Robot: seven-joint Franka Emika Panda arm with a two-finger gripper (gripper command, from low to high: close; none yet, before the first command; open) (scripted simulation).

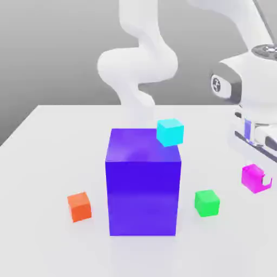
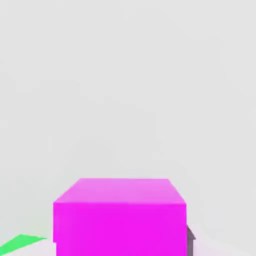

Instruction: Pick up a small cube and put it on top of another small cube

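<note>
In view are four small cubes, one each of magenta (image 1: 252,177), green (image 1: 207,203), orange (image 1: 79,206) and cyan (image 1: 170,132), plus one large blue-violet block (image 1: 143,184). The hand (image 1: 258,179) is clamped on the magenta cube, at the exterior view's right, near the green one. No writing is readable.

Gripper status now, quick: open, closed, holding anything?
Gripper: closed on the magenta cube, which looks lifted clear of the table.

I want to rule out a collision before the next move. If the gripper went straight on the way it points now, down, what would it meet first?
Probably the bare white table. The gripper is shut on the magenta cube, whose underside would land first. The green cube looks off to the side, though depth is unclear.
</note>
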